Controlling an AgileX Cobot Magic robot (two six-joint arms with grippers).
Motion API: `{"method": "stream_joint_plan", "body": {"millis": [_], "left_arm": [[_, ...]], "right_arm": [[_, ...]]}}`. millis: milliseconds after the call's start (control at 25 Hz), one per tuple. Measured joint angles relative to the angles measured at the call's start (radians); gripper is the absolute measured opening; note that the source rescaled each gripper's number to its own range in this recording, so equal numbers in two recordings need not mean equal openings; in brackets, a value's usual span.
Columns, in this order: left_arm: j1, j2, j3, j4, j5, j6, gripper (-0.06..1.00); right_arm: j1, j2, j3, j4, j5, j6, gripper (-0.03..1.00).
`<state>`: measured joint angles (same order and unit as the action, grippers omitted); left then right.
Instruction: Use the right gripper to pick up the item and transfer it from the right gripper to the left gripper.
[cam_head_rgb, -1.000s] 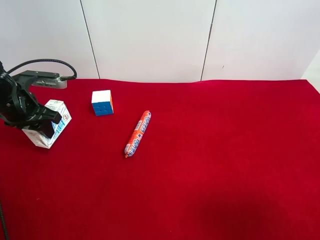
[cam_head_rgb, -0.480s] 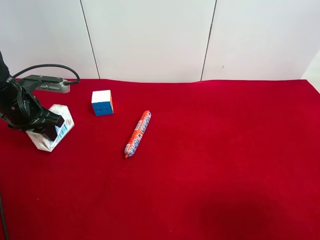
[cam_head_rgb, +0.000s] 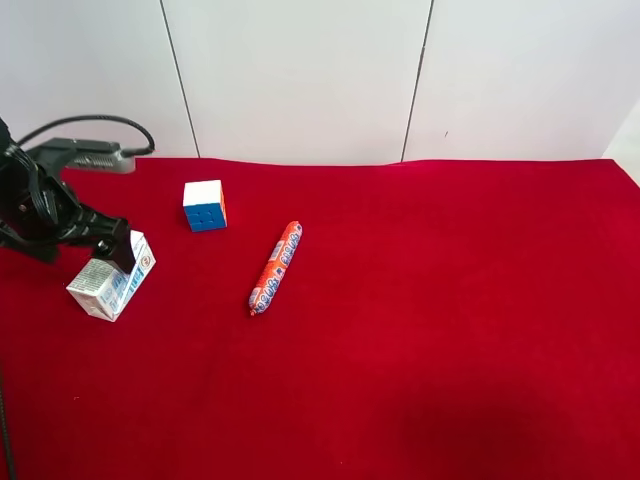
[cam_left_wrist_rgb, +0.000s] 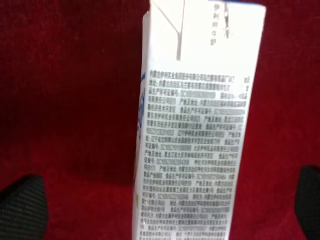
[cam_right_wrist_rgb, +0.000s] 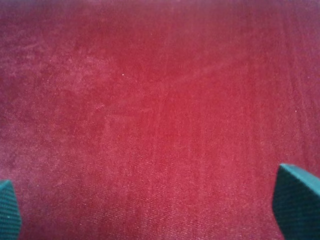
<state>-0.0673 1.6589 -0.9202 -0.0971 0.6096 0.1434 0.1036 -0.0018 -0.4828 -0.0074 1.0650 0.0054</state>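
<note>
The white drink carton (cam_head_rgb: 112, 280) with blue print rests on the red cloth at the exterior high view's left. The arm at that view's left is the left arm. Its gripper (cam_head_rgb: 103, 250) sits just above and behind the carton, with a grey module and a thin black cable. In the left wrist view the carton (cam_left_wrist_rgb: 197, 130) stands between the wide-apart fingertips (cam_left_wrist_rgb: 22, 207) with a gap on each side, so the left gripper (cam_left_wrist_rgb: 165, 205) is open. The right gripper (cam_right_wrist_rgb: 152, 210) is open over bare cloth, holds nothing, and is out of the exterior high view.
A white-blue-orange puzzle cube (cam_head_rgb: 205, 205) stands behind and to the right of the carton. A long orange wrapped sausage (cam_head_rgb: 276, 267) lies near the middle of the red cloth (cam_head_rgb: 450, 300). A white panelled wall runs along the back.
The left gripper held the carton tilted off the cloth. It has opened, and the carton now lies lower and a little to the right on the cloth.
</note>
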Motion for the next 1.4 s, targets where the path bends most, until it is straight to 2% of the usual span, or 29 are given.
{"method": "stream_joint_plan", "body": {"millis": [240, 560, 880, 1200, 1400], "left_arm": [[0.001, -0.165, 0.000, 0.000, 0.053, 0.000, 1.00], [0.001, -0.485, 0.000, 0.000, 0.371, 0.000, 1.00], [0.001, -0.774, 0.000, 0.000, 0.576, 0.000, 1.00], [0.001, -1.023, 0.014, 0.000, 0.600, -0.037, 1.00], [0.001, -1.195, 0.137, 0.000, 0.600, -0.042, 1.00]], "right_arm": [[0.000, 0.000, 0.000, 0.000, 0.000, -0.005, 1.00], [0.000, 0.000, 0.000, 0.000, 0.000, -0.005, 1.00], [0.000, 0.000, 0.000, 0.000, 0.000, 0.000, 1.00], [0.000, 0.000, 0.000, 0.000, 0.000, -0.005, 1.00], [0.000, 0.000, 0.000, 0.000, 0.000, 0.000, 1.00]]}}
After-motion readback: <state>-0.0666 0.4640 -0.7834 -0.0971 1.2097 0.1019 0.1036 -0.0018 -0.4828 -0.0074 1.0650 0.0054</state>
